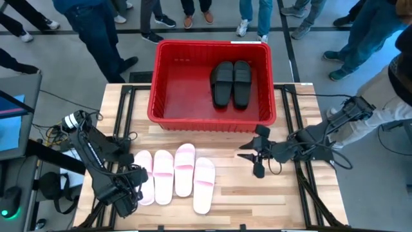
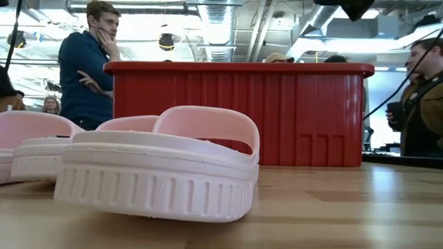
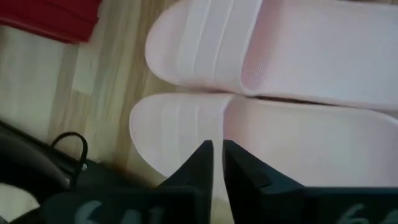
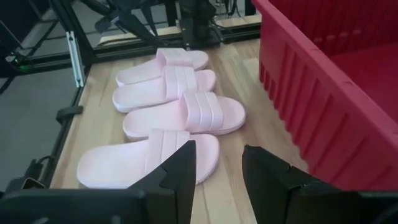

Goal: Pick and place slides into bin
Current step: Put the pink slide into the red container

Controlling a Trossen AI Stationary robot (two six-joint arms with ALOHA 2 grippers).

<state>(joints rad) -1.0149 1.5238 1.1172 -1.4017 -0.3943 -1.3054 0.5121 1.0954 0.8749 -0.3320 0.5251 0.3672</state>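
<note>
Four pale pink slides [image 1: 185,169] lie side by side, soles down, on the wooden table in front of the red bin [image 1: 158,84]. Two black slides [image 1: 232,82] lie inside the bin at its right. My left gripper [image 1: 137,182] is over the leftmost pink slide [image 3: 292,155], its fingers nearly together above the strap. My right gripper [image 1: 254,158] is open and empty above the table, near the bin's near right corner, and points toward the pink slides [image 4: 186,115]. My left gripper comes down toward the leftmost pink slide at the heel-side edge of its strap [image 3: 217,118], slanting from above. The strap edge is still below the narrow gap between the two fingers [image 3: 202,165]. The fingers do not touch the slide yet. The slide lies flat on the table.
Several people stand around the table's far side and right side. Black frame rails run along the table's left and right sides [image 1: 125,122]. Bare wood lies between the rightmost pink slide [image 1: 204,183] and my right gripper. The bin's left half holds nothing.
</note>
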